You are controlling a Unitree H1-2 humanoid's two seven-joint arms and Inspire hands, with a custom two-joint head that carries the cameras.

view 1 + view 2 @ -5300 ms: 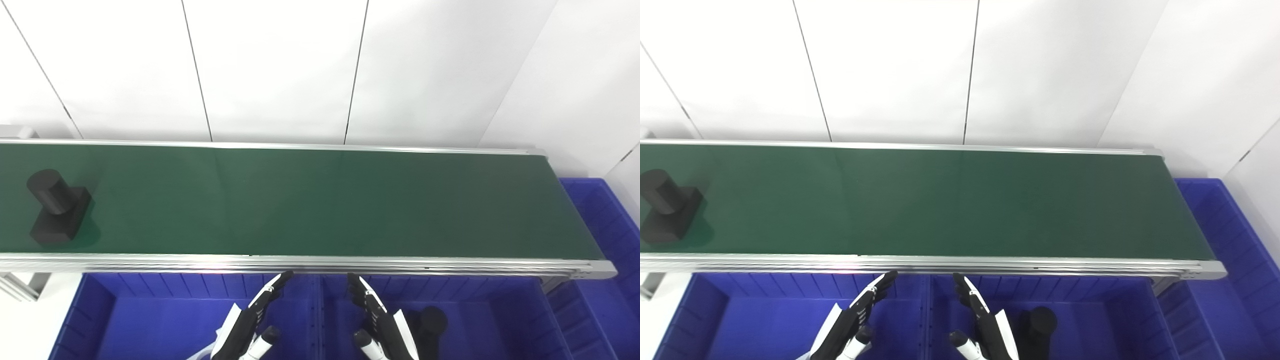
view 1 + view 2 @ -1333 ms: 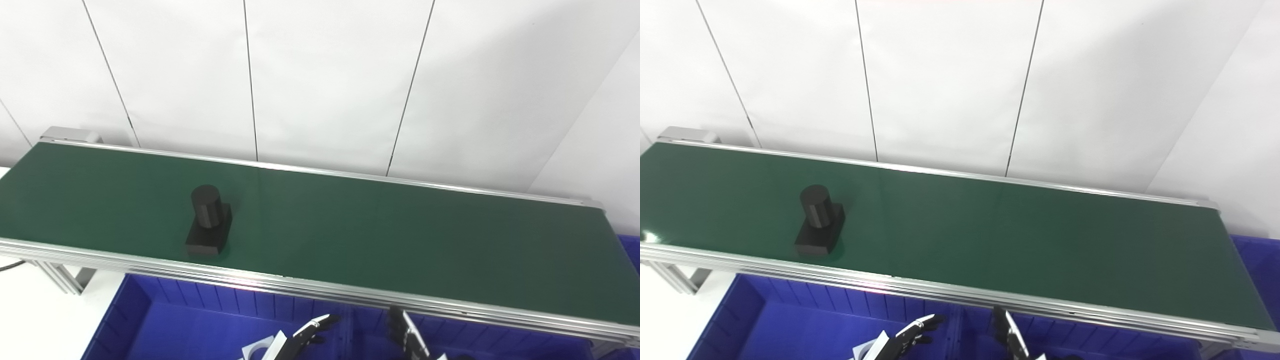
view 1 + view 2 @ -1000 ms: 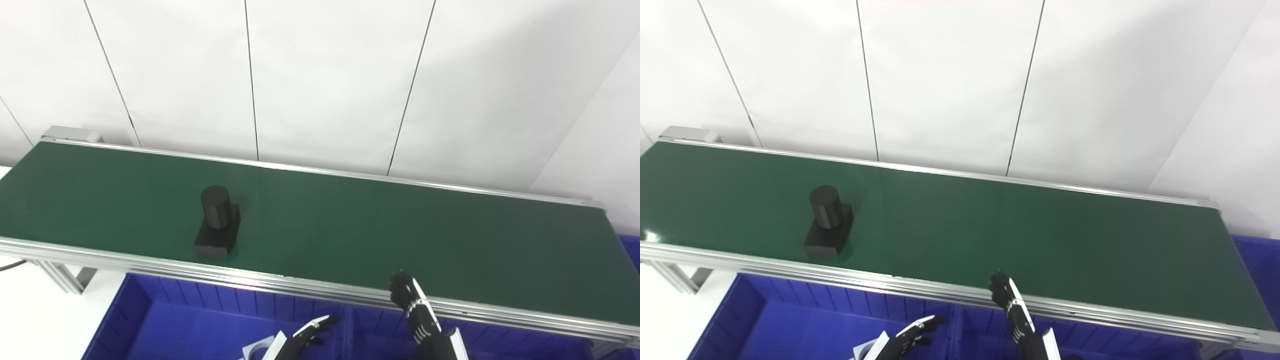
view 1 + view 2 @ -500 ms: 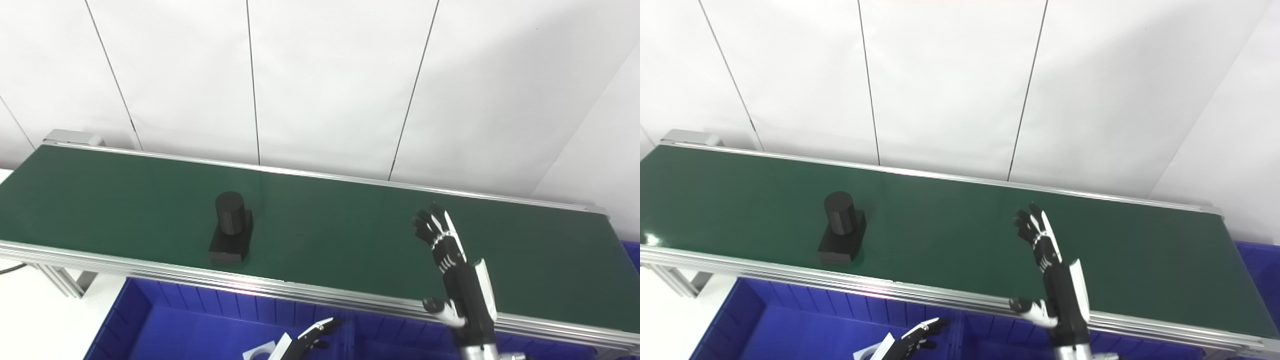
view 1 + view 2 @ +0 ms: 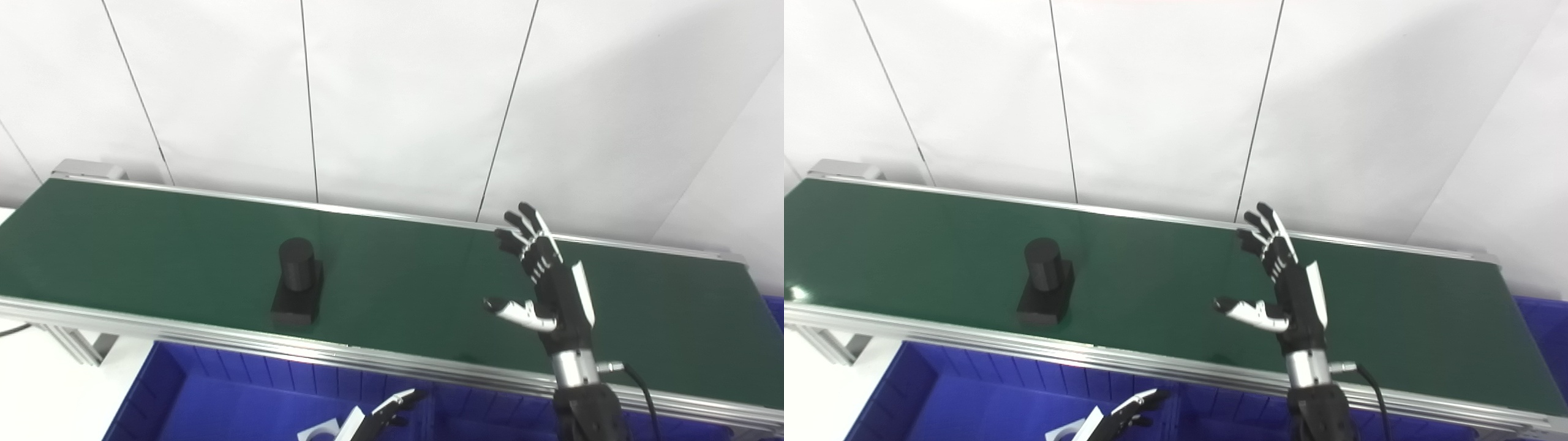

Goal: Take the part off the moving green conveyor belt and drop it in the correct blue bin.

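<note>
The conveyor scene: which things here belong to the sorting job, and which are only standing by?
Belong to the job:
- black part, upright on the green belt
- right hand, open above the belt, apart from the part
- blue bin below the belt

Only standing by:
- left hand, low over the bin
- white wall panels

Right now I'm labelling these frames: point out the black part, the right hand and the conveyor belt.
black part point(image 5: 297, 269): left eye view, on its upright cylinder.
right hand point(image 5: 551, 282): left eye view, middle of the raised, open hand.
conveyor belt point(image 5: 937, 245): right eye view, bare green surface left of the part.
</note>
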